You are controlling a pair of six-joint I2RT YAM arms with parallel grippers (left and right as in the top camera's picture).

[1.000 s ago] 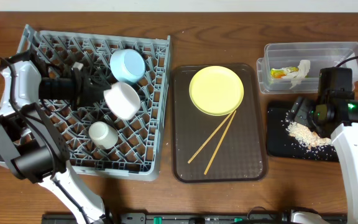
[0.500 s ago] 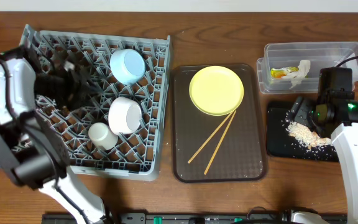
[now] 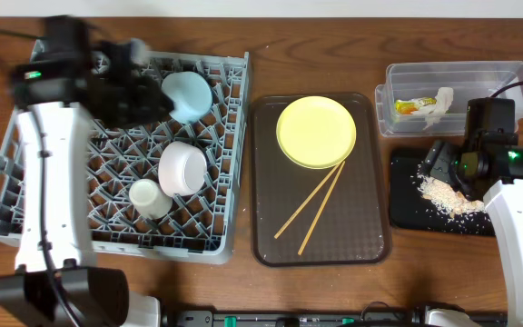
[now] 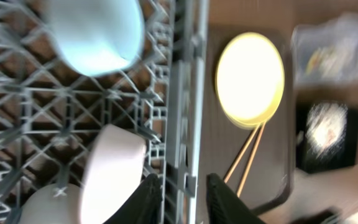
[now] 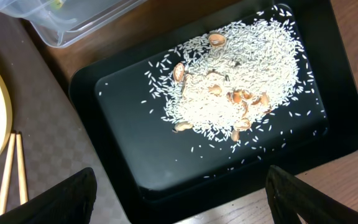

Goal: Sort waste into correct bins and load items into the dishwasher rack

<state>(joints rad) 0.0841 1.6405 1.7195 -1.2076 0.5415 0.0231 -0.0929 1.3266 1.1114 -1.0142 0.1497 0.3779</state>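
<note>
The grey dishwasher rack [image 3: 25, 182] holds the light blue bowl [image 3: 186, 95], the white bowl [image 3: 182, 168] on its side and the small white cup [image 3: 150, 197]. My left gripper [image 3: 134, 77] is blurred above the rack's far side, open and empty; in its wrist view [image 4: 182, 199] the rack wall [image 4: 185, 93] shows between the fingers. The yellow plate [image 3: 316, 132] and chopsticks [image 3: 311, 207] lie on the brown tray [image 3: 370, 236]. The clear tub [image 3: 498, 77] holds the wrapper [image 3: 409, 106] and white scrap [image 3: 439, 103]. My right gripper [image 3: 437, 162] hangs wide open over the black tray [image 5: 135, 155] with rice [image 5: 235, 93].
The brown tray stands between the rack and the two bins. The black tray [image 3: 407, 213] sits right in front of the clear tub. Bare wood shows along the table's front edge and far edge.
My left gripper let go of the white bowl, which now rests in the rack, and the arm swung up toward the rack's far side. The right arm has not moved.
</note>
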